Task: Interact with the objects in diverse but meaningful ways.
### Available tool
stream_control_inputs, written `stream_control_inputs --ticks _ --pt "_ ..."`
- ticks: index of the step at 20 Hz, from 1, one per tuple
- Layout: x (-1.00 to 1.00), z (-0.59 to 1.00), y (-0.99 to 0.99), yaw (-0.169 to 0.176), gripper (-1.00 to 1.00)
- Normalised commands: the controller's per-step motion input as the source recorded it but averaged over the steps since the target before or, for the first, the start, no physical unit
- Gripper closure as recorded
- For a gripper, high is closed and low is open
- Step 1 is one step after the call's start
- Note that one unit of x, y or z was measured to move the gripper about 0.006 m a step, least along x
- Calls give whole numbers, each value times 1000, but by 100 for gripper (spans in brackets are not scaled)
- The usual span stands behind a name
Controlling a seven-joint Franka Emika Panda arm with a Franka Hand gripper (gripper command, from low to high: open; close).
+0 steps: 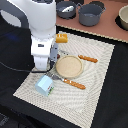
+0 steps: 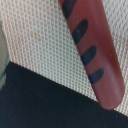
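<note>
Sausage: closest to your wrist camera, a reddish-brown stick with dark stripes, lying on the woven mat with its rounded end over the mat's edge.
Carton: pale blue, near the mat's front corner.
Bread: yellow-orange, at the mat's far edge, beside the arm.
Plate: mid-mat, cutlery around it.
Pots: grey, at the worktop's back edge.
Hand: low over the mat; you cannot tell whether its fingers are apart.

bread loaf | blue carton block | sausage stick flat on mat
</note>
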Motion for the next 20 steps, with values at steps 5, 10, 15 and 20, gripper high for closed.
stream_control_inputs --ticks 5,10,15,20 --pt "-251 -265 169 38 100" --pt "-276 -355 166 39 100" --pt "-366 -125 128 53 100" --pt "-658 423 233 116 100"
